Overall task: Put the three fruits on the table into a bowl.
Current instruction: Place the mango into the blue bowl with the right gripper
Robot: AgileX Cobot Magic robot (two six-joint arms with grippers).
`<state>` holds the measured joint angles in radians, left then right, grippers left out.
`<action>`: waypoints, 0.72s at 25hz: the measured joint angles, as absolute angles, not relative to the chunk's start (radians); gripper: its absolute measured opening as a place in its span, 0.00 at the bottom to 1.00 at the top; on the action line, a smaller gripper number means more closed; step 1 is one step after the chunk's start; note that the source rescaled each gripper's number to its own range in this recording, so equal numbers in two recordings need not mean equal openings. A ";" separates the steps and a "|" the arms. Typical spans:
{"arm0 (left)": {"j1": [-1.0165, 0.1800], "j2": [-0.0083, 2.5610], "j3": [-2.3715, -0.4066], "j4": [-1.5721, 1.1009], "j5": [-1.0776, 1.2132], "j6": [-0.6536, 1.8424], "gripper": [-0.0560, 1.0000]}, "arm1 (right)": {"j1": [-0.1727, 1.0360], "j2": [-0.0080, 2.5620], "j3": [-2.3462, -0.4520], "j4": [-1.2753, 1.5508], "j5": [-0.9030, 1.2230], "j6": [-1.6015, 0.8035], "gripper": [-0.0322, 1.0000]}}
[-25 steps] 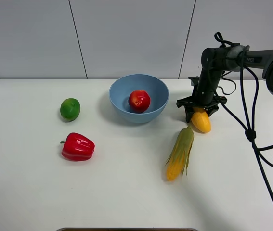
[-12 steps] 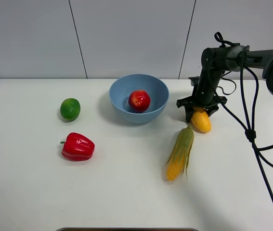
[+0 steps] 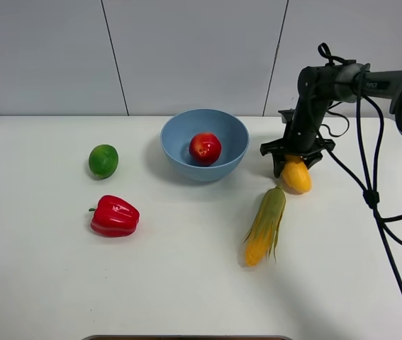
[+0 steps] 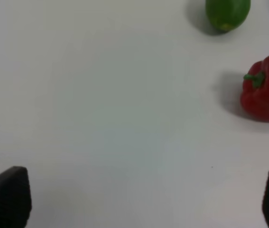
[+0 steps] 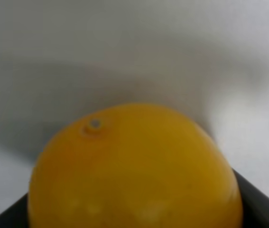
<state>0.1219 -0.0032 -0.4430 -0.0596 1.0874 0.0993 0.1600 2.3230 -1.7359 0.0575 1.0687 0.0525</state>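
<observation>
Exterior high: bowl (image 3: 225, 131) holds 1 apple (image 3: 205, 148).

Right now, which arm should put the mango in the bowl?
Right. The right gripper is closed around the mango, just beside the blue bowl. The left gripper is open over the table near the lime and bell pepper, away from the mango.

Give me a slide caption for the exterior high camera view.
Right gripper grips the mango beside the bowl, which holds the apple.

corn (image 3: 265, 225) just beside mango (image 3: 296, 177) (near side); open gap twd bowl (image 3: 204, 173).
</observation>
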 joint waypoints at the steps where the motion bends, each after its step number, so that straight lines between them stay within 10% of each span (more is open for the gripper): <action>1: 0.122 -0.003 -0.443 -0.060 1.087 0.099 1.00 | 0.160 2.315 -1.736 0.057 1.069 0.053 0.03; 18: 0.122 -0.003 -0.443 -0.060 1.087 0.099 1.00 | 0.195 2.034 -1.736 0.118 0.998 -0.041 0.03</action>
<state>0.1219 -0.0032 -0.4430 -0.0596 1.0874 0.0993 0.1946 2.0343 -1.7359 0.1176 0.9979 -0.0408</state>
